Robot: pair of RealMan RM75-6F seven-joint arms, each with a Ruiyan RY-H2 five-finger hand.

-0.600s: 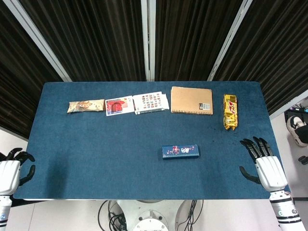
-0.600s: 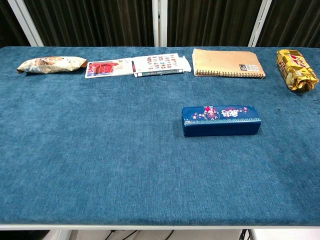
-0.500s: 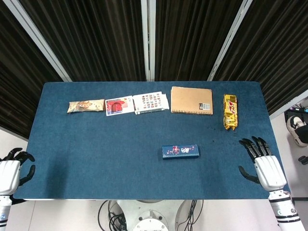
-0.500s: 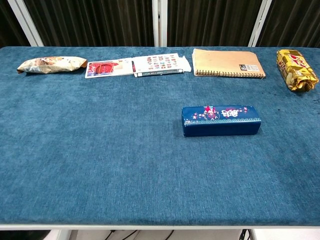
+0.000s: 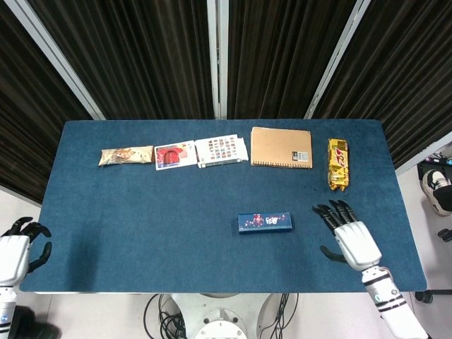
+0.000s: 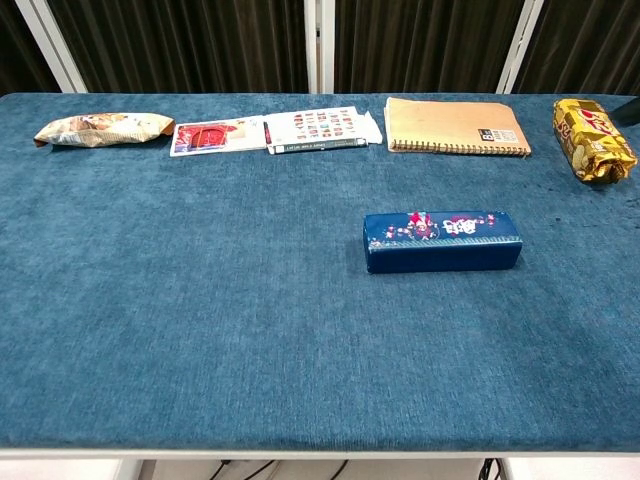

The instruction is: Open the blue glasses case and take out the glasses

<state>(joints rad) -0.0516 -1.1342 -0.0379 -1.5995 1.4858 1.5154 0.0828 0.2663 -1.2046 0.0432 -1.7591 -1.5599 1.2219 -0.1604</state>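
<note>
- The blue glasses case (image 5: 265,222) is seen lying flat and closed on the worktop (image 5: 141,212), a little right of centre and nearer the front edge than the back; its long side runs left to right.
- A small printed pattern in red and white is carried on the lid of the case, as shown in the chest view (image 6: 442,240).
- The right hand (image 5: 348,234) is held over the worktop just to the right of the case, apart from it; its dark fingers (image 5: 332,213) are spread and pointed toward the back, and nothing is held in it.
- The left hand (image 5: 18,248) is seen at the front left corner, off the edge of the worktop, well apart from the case; its fingers are loosely curved but apart, with nothing held.
- Only the dark fingertips of the right hand are shown in the chest view, at its right edge.
- Along the back of the worktop a row of things is laid out: a tan snack packet (image 5: 126,155) at the left, then a red and white card (image 5: 175,155), then a booklet of small coloured pictures (image 5: 222,150) just beside it.
- A brown spiral notebook (image 5: 281,147) is placed further right, and a yellow snack pack (image 5: 337,164) lies nearest the right edge, set lengthwise front to back.
- Dark curtains (image 5: 141,49) are hung behind the worktop.
</note>
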